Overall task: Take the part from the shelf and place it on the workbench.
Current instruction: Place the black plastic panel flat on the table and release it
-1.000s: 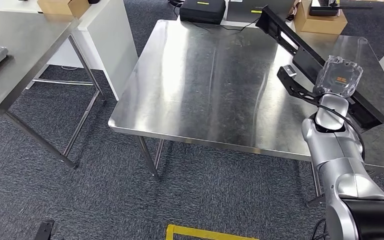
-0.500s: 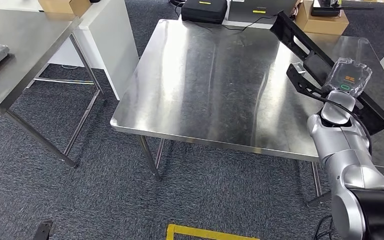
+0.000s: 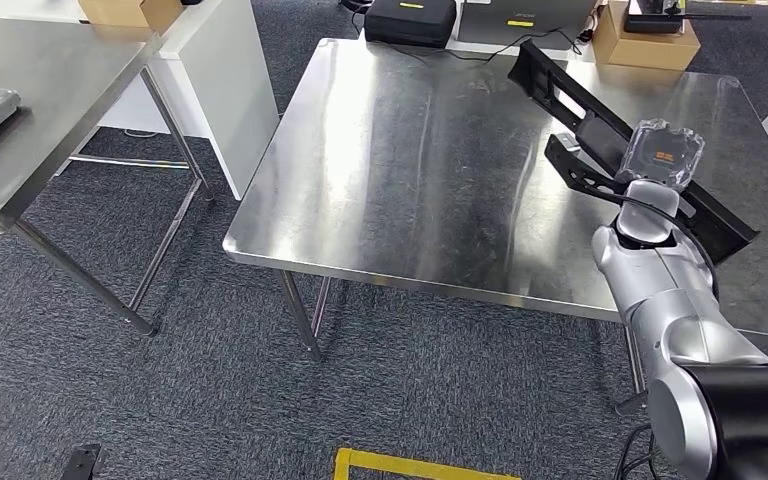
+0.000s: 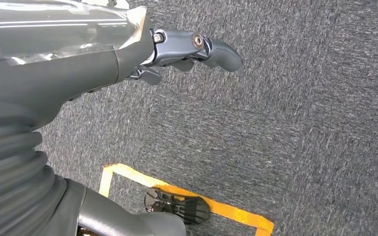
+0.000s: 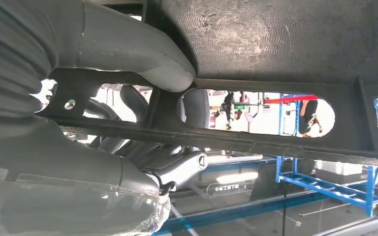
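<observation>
Your right robot hand (image 3: pixel 663 157) is clamped on the long black part (image 3: pixel 620 140), thumb (image 5: pixel 142 54) and fingers wrapped around its slotted bar. The part runs out either side of it, over the steel bench (image 3: pixel 420 150). Your left robot hand (image 4: pixel 187 49) hangs over carpet, fingers loosely apart, holding nothing.

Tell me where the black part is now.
Head view, right side: the black part is held by the right hand above the steel workbench.

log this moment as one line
right hand: holds black part over steel table | left hand: hangs over carpet, holds nothing
</observation>
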